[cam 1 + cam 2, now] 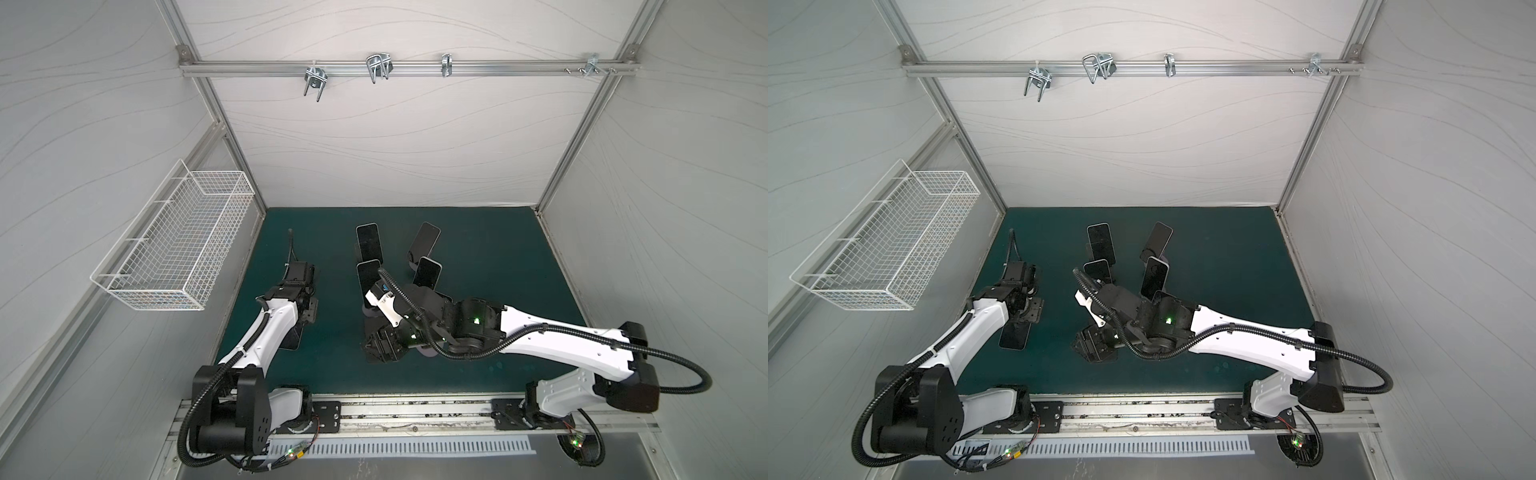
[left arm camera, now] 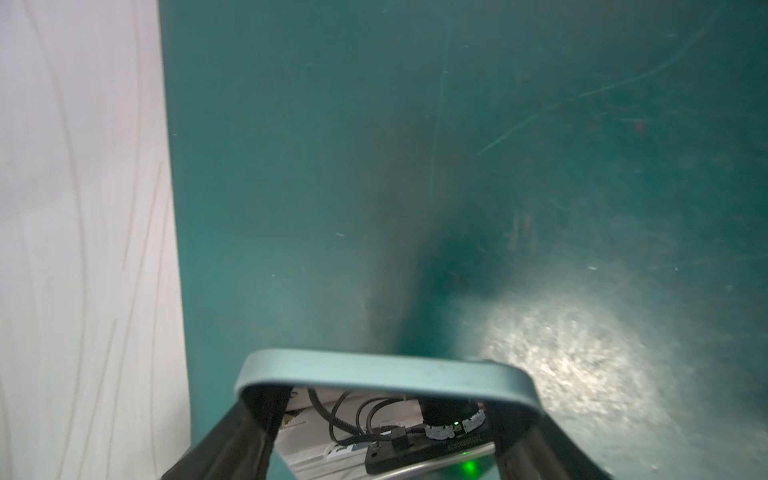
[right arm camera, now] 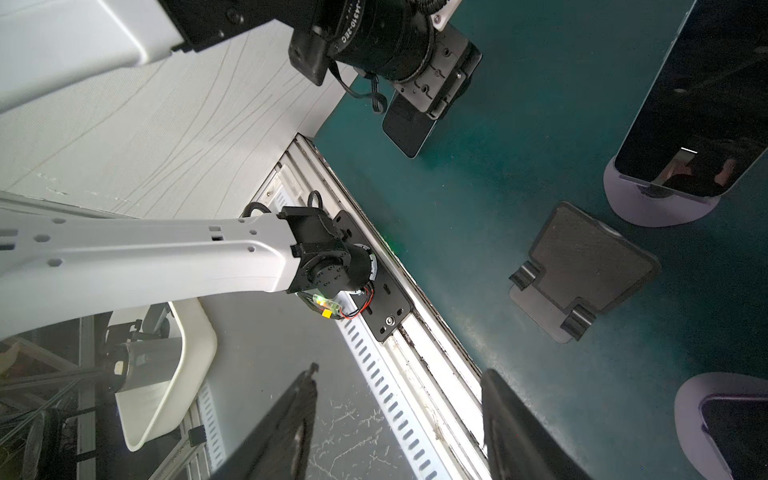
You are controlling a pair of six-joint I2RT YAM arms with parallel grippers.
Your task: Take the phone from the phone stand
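We are noting left fingers [image 2: 232, 436] clamping 1 phone [image 2: 382, 368] over the surface [image 2: 415, 166], likely for set-down; right fingers [image 3: 291, 424] standing apart, empty.

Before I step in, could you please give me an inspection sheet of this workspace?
Surface: green mat, scuffed.
Job's things: at least four upright phones on stands; one empty stand; one held phone.
Clutter: nothing seen.
End effectors: left end effector shut on held phone; right end effector open, empty.
Cables: black conduit runs along each arm, none snagged.
Surroundings: white walls carry a wire basket and hooks.
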